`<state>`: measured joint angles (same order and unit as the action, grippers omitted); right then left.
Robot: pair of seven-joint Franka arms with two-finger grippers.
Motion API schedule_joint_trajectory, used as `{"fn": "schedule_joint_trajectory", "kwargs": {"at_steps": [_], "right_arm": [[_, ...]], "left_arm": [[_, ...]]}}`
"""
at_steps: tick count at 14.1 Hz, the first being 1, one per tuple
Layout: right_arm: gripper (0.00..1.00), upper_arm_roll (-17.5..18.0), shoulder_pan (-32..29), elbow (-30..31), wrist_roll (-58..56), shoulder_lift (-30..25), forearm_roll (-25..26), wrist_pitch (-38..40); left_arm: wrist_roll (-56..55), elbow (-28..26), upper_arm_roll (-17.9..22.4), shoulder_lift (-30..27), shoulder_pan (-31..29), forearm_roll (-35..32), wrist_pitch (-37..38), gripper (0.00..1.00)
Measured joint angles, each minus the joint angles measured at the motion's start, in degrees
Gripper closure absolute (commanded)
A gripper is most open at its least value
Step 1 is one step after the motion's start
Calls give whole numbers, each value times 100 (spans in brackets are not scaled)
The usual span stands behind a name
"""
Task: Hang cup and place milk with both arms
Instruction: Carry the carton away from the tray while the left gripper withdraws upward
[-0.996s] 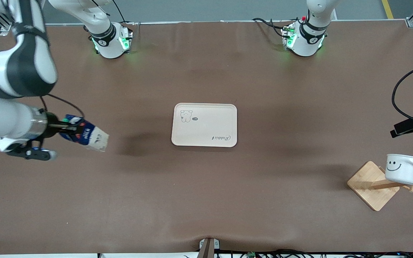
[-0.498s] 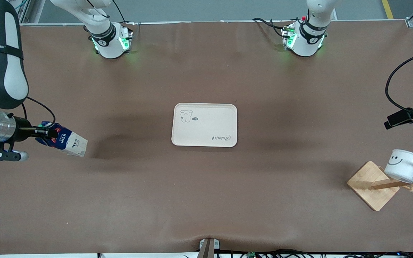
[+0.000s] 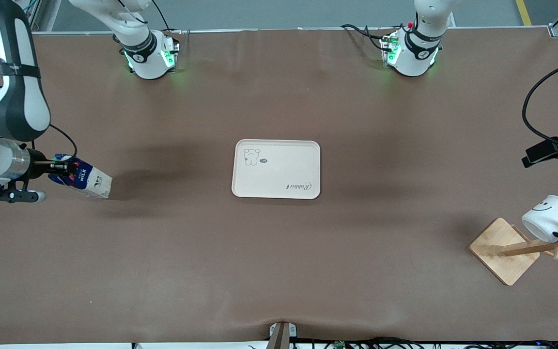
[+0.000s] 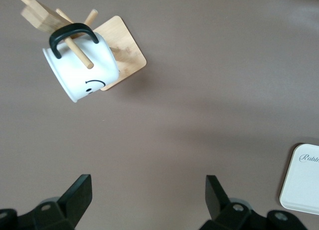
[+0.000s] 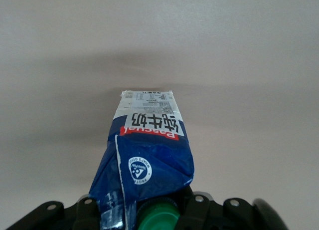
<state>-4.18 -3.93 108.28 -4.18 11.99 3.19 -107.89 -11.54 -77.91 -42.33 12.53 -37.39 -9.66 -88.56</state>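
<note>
The cup [image 3: 549, 224], a white mug with a smiley face, hangs tilted by its black handle on a peg of the wooden rack [image 3: 504, 250]. It also shows in the left wrist view [image 4: 82, 70]. My left gripper [image 4: 147, 200] is open and empty in the air, well apart from the cup, and shows partly at the front view's edge [image 3: 548, 151]. My right gripper [image 3: 61, 169] is shut on the top of the milk [image 3: 85, 181], a blue carton held tilted low over the table at the right arm's end. The milk's green cap shows between the fingers in the right wrist view [image 5: 149, 145].
A cream tray [image 3: 276, 168] with a bear drawing lies at the table's middle, and its corner shows in the left wrist view [image 4: 301, 182]. The rack's square wooden base [image 4: 124, 55] stands near the left arm's end, nearer to the front camera than the tray.
My right gripper has carried the milk toward the right arm's end of the table and lower. The cup has tipped on its peg. My left gripper has drawn away from it.
</note>
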Motion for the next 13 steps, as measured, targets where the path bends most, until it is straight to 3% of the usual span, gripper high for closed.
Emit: {"fn": "schedule_joint_trajectory", "kwargs": {"at_steps": [2, 3, 7, 8, 9, 10, 11, 13], "right_arm": [[100, 0, -7, 591, -8, -198, 32, -461], [100, 2, -8, 874, -17, -289, 35, -650], [100, 18, -8, 1570, -26, -530, 38, -1079], [87, 18, -9, 1607, -26, -559, 40, -1107], [65, 18, -10, 1620, -26, -575, 40, -1106], [26, 18, -10, 1631, -26, -576, 40, -1107], [0, 18, -10, 1634, -26, -577, 40, -1108], [0, 19, -10, 1652, -29, -577, 40, -1102]], "left_arm": [[0, 3, 124, -238, 239, 0, 207, 0], [0, 3, 373, -345, 538, 0, 350, 0], [109, -6, 2069, -689, 2052, 379, 726, 0], [205, -11, 2420, -755, 2328, 477, 807, 0], [280, -26, 2758, -817, 2622, 525, 882, 0], [364, -56, 3065, -876, 2908, 553, 927, 0], [501, -112, 3333, -941, 3166, 568, 954, 0], [724, -282, 3715, -1086, 3546, 583, 966, 0]]}}
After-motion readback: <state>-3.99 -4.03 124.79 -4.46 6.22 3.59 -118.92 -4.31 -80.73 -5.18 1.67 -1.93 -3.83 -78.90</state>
